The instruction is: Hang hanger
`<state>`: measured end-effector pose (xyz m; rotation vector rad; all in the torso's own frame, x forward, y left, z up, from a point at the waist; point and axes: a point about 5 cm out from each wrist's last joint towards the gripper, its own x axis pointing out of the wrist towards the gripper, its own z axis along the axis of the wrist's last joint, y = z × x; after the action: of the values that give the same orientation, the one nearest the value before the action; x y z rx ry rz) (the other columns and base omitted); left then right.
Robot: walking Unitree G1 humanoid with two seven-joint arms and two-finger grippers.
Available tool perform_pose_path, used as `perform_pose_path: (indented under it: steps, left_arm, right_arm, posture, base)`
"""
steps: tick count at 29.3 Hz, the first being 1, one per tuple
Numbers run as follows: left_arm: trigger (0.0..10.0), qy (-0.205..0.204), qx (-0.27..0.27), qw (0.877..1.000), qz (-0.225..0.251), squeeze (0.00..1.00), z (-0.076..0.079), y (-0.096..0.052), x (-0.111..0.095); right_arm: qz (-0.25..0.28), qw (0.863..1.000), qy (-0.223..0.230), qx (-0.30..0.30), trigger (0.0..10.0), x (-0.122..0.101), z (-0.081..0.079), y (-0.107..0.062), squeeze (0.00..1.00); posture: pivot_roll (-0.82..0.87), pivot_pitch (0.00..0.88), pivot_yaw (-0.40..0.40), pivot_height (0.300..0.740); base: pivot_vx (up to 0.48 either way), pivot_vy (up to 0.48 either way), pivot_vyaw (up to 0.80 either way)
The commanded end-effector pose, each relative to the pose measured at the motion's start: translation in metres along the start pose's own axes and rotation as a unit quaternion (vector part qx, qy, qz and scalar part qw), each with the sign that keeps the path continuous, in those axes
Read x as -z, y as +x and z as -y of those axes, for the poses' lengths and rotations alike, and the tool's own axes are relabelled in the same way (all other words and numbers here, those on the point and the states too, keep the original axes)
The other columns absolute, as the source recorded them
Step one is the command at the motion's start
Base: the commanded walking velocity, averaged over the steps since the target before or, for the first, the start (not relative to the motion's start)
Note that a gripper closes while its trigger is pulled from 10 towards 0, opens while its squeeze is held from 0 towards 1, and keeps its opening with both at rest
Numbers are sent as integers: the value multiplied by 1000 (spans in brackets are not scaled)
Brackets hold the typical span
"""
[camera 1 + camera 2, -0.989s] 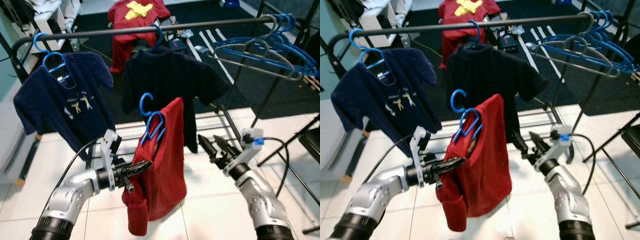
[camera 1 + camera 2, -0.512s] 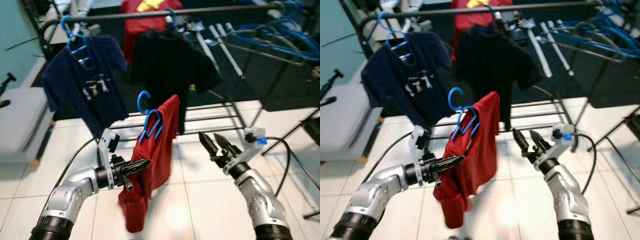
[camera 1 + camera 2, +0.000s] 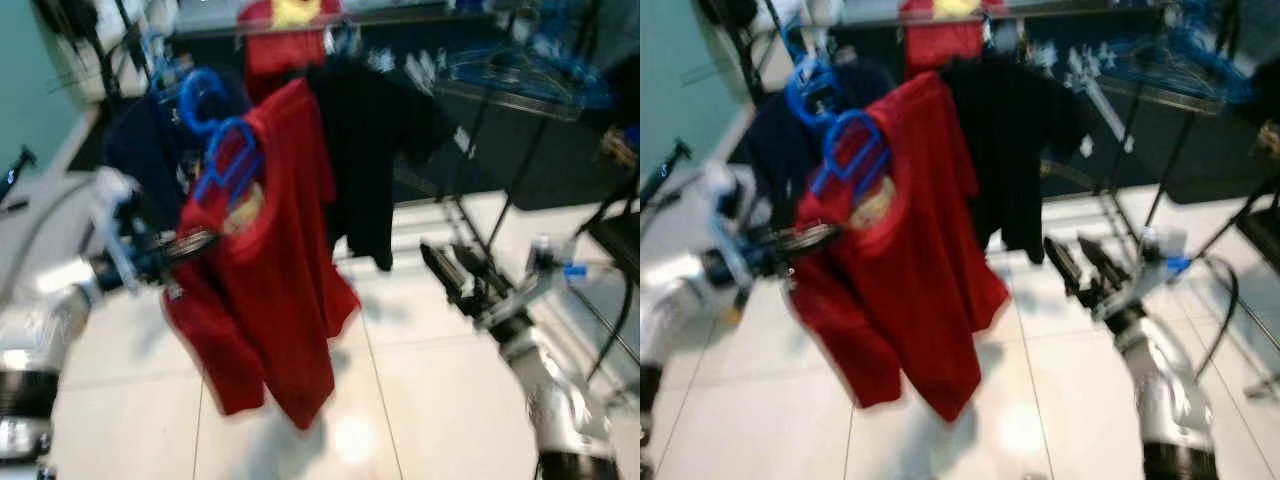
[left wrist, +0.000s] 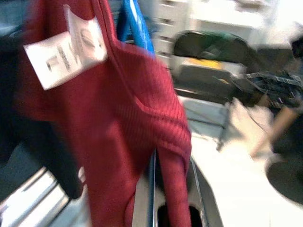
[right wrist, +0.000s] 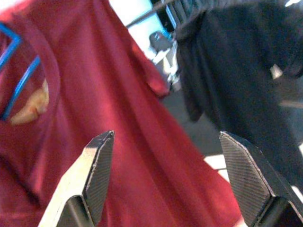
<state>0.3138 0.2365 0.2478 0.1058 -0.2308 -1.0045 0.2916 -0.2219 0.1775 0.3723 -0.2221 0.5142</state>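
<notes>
Red shirt (image 3: 265, 260) on a blue hanger (image 3: 225, 150) fills centre-left, held up by the left gripper (image 3: 185, 243) clamped on it. Close up, a white label (image 4: 66, 47) shows. Black shirt (image 3: 375, 150) hangs behind. Right gripper (image 3: 462, 277) at lower right gapes wide, holding nothing.

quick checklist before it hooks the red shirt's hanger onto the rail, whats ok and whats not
1. Left gripper grips the red shirt at its shoulder: ok.
2. Blue hanger sits in the shirt's collar, hook upward: ok.
3. Hook on the rail: not ok, it hangs short of it.
4. Free slot on the rail between the navy shirt and the black shirt: cannot tell, pictures are blurred.
5. Right gripper open and apart from the shirt: ok.
</notes>
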Motion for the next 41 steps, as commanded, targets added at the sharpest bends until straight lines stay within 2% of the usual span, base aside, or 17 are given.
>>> perform_pose_path:
  steps: [1,4,5,8,10,11,12,14,18,20,22,24,26,30,32,36,41]
  left_arm:
    - [10000,11,33,999,-2,0,4,-6,-2]
    - [10000,20,57,998,-14,0,6,-10,-5]
    - [10000,25,80,996,-30,0,8,-15,-7]
    - [10000,25,80,996,-30,0,8,-15,-7]
    - [10000,28,98,994,-45,0,9,-18,-9]
    - [10000,38,113,990,-74,0,8,-23,-12]
    - [10000,38,113,990,-74,0,8,-23,-12]
    - [10000,57,124,983,-126,0,3,-33,-14]
    - [10000,67,127,977,-160,0,-1,-41,-14]
    - [10000,83,150,962,-211,0,-3,-51,-6]
    - [10000,83,150,962,-211,0,-3,-51,-6]
    - [10000,82,165,960,-211,0,-2,-53,-9]
    - [10000,77,194,960,-188,0,2,-49,-19]
    - [10000,76,205,960,-176,0,4,-46,-23]
    - [10000,75,240,956,-153,0,13,-38,-32]
    - [10000,74,264,952,-139,0,19,-35,-38]
    - [10000,75,279,947,-144,0,22,-35,-39]
  right_arm:
    - [7,1000,1,-24,10000,-5,-7,1,0]
    - [13,999,-8,-37,10000,-12,-11,3,0]
    - [15,998,-24,-54,10000,-19,-15,4,0]
    - [15,998,-24,-54,10000,-19,-15,4,0]
    - [16,997,-44,-67,10000,-27,-17,5,0]
    - [14,994,-72,-83,10000,-39,-19,2,0]
    - [14,994,-72,-83,10000,-39,-19,2,0]
    - [0,988,-120,-96,10000,-60,-19,-8,0]
    - [-22,984,-148,-95,10000,-68,-16,-17,0]
    - [-51,981,-165,-85,10000,-69,-10,-27,0]
    - [-51,981,-165,-85,10000,-69,-10,-27,0]
    - [-73,979,-171,-86,10000,-66,-9,-31,0]
    - [-121,971,-179,-105,10000,-56,-13,-37,0]
    - [-141,966,-181,-116,10000,-51,-15,-38,0]
    - [-183,955,-170,-161,10000,-40,-26,-39,0]
    - [-201,949,-166,-176,10000,-39,-28,-42,0]
    - [-195,951,-175,-162,10000,-48,-21,-45,0]
  posture:
    - [-40,148,60,740]
    - [-40,144,58,740]
    - [-38,143,56,740]
    - [-38,143,56,740]
    - [-39,142,54,740]
    - [-41,144,53,740]
    - [-41,144,53,740]
    - [-44,145,53,740]
    - [-51,147,54,740]
    - [-53,147,52,740]
    - [-53,147,52,740]
    - [-55,151,54,740]
    - [-54,149,54,740]
    - [-54,149,54,740]
    - [-52,148,53,740]
    - [-49,147,50,740]
    - [-50,148,50,740]
  base:
    - [0,0,0]
    - [0,0,0]
    - [0,0,0]
    - [0,0,0]
    - [0,0,0]
    - [0,0,0]
    - [0,0,0]
    - [0,0,0]
    - [0,0,0]
    - [0,0,0]
    - [0,0,0]
    - [0,0,0]
    - [0,0,0]
    - [0,0,0]
    - [0,0,0]
    - [0,0,0]
    - [0,0,0]
